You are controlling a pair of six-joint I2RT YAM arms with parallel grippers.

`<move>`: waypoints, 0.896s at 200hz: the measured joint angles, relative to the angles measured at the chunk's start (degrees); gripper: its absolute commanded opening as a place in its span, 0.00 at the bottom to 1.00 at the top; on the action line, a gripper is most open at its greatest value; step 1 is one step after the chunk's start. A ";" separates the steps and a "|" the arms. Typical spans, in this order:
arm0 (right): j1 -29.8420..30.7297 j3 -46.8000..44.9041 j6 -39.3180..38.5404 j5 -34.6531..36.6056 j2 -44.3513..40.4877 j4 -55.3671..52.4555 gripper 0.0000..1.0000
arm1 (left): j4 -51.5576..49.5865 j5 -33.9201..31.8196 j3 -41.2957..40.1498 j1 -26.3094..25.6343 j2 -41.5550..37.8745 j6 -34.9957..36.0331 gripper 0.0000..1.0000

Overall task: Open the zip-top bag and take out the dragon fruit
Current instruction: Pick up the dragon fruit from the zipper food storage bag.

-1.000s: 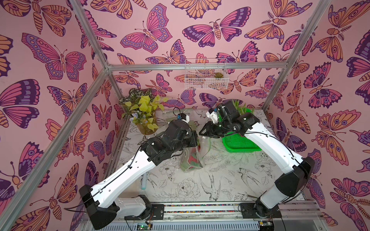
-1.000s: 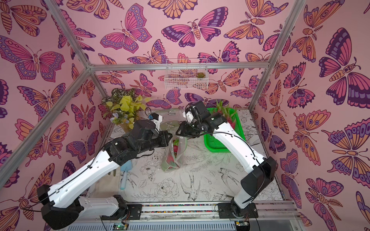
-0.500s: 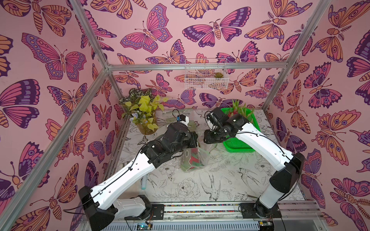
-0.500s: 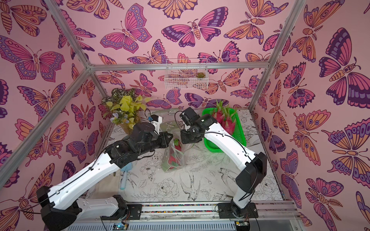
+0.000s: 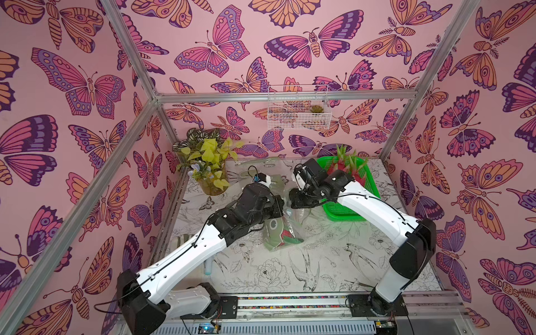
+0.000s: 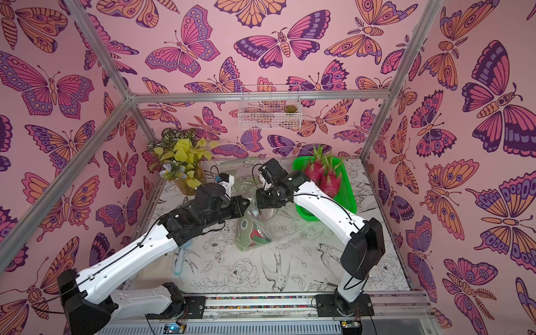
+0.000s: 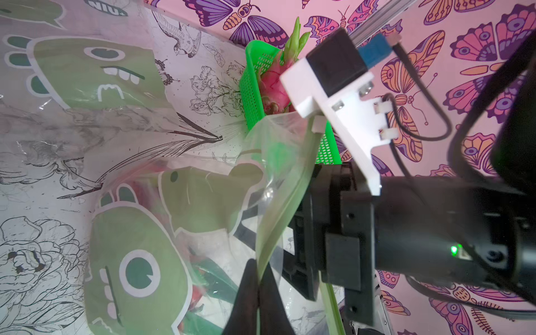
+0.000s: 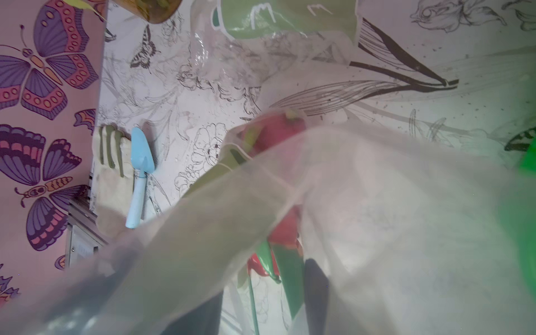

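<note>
My left arm [image 5: 185,255] reaches forward and inward, my left gripper [image 7: 258,265] pinched fully closed. My right arm [image 5: 377,208] folds inward opposite; my right gripper [image 6: 266,204] points down, jaws parted, just beside the left.

Pink walls [image 5: 87,162] printed with big purple and orange butterflies close in the cell, edged by a silver metal frame [image 5: 232,97]. A white wire basket [image 5: 298,116] hangs on the back wall. The surface [image 5: 275,275] bears black drawings of birds and flowers. Light is soft and even.
</note>
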 measured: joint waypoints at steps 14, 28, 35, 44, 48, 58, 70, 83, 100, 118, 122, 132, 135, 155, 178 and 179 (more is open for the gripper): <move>0.00 -0.87 0.98 0.02 0.00 2.47 0.42 | 0.07 0.02 0.00 0.28 -1.29 -0.02 0.00; 0.00 -1.79 1.81 0.02 0.02 4.46 0.41 | 0.04 0.04 0.02 0.31 -2.47 -0.02 0.00; 0.00 -2.16 2.38 -0.02 0.09 5.20 0.40 | 0.02 0.07 0.04 0.31 -2.84 0.00 0.00; 0.00 -2.43 2.84 -0.22 0.35 5.99 0.40 | 0.02 0.11 0.07 0.31 -3.15 0.04 0.00; 0.00 -2.45 3.06 -0.31 0.50 6.32 0.40 | 0.00 0.13 0.07 0.31 -3.21 0.07 0.00; 0.00 -2.49 3.72 -0.61 0.94 7.15 0.40 | 0.00 0.22 0.13 0.35 -3.28 0.11 0.00; 0.00 -2.99 4.26 -1.07 1.20 8.55 0.40 | -0.15 0.24 0.13 0.35 -3.30 0.11 0.00; 0.00 -3.80 4.85 -1.73 1.22 10.10 0.40 | -0.46 0.26 0.13 0.42 -3.45 0.13 0.00; 0.00 -4.76 5.51 -2.82 1.22 12.11 0.40 | -0.79 0.26 0.26 0.66 -3.78 0.15 0.00; 0.00 -5.14 5.84 -3.72 1.25 13.62 0.40 | -0.90 0.33 0.50 0.94 -4.04 0.15 0.00; 0.02 -5.14 5.84 -3.93 1.25 13.92 0.40 | -0.90 0.37 0.52 0.98 -4.07 0.15 0.00; 0.07 -5.14 5.84 -4.28 1.25 14.56 0.40 | -0.98 0.42 0.57 1.16 -4.13 0.15 0.00; 0.11 -5.14 5.84 -4.39 1.25 14.73 0.40 | -1.03 0.46 0.59 1.25 -4.17 0.15 0.00; 0.31 -5.14 5.84 -4.83 1.25 15.47 0.40 | -1.36 0.52 0.70 1.73 -4.37 0.15 0.00; 0.76 -4.83 5.81 -5.09 1.40 15.67 0.39 | -2.23 0.68 0.87 2.47 -4.85 0.15 0.00; 0.79 -4.81 5.81 -5.11 1.42 15.67 0.39 | -2.25 0.68 0.87 2.51 -4.90 0.15 0.00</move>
